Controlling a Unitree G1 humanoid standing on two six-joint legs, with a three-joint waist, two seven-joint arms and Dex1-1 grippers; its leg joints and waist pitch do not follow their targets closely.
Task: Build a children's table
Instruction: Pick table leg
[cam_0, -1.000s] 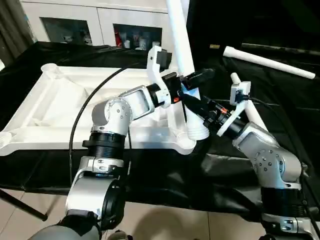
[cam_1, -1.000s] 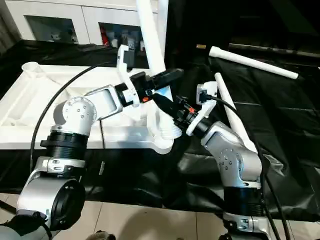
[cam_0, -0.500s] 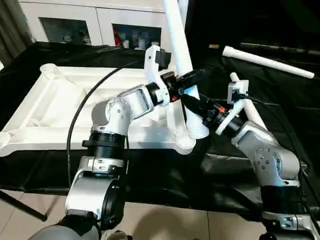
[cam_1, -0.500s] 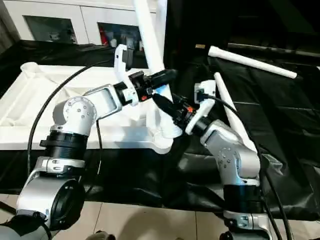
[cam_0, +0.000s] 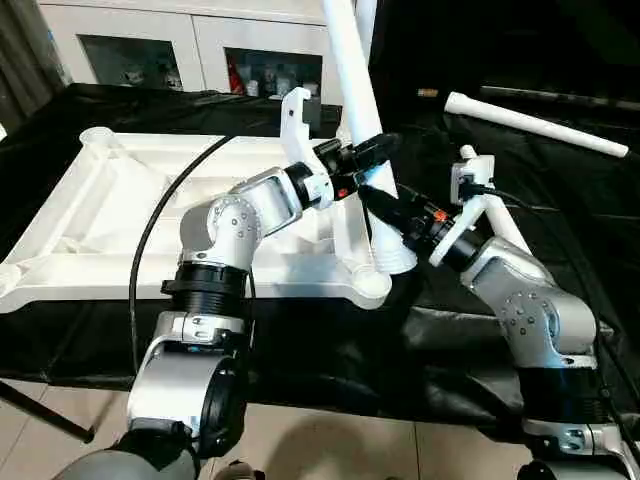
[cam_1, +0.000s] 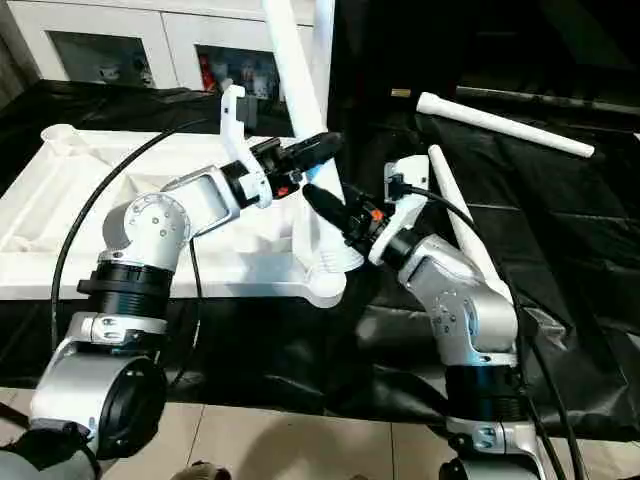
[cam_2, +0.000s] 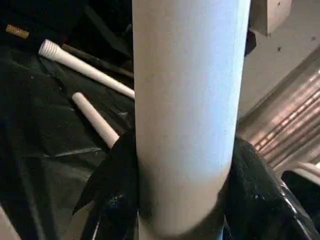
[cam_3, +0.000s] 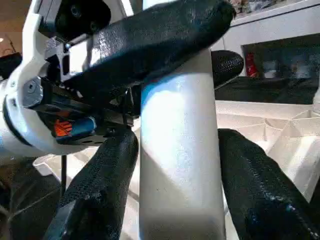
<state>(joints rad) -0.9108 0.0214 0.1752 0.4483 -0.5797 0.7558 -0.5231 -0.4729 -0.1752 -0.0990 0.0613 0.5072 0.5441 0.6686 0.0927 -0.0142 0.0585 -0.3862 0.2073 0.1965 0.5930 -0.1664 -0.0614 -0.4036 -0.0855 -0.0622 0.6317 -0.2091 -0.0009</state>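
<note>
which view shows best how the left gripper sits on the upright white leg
The left wrist view: the left gripper has a black finger pressed on each side of the upright white plastic leg. The eye views show it from the side; the right wrist view shows it from in front.

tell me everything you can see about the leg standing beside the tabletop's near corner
The leg is a long, smooth white tube, plastic by its look, widening to a ribbed collar at its foot. It stands nearly upright, leaning slightly, with its foot just beside the near corner of the upturned tabletop, and its top runs past the picture's edge. The left hand closes around it partway up, fingers against both sides. The right hand straddles it lower down, with a little gap at each finger.
</note>
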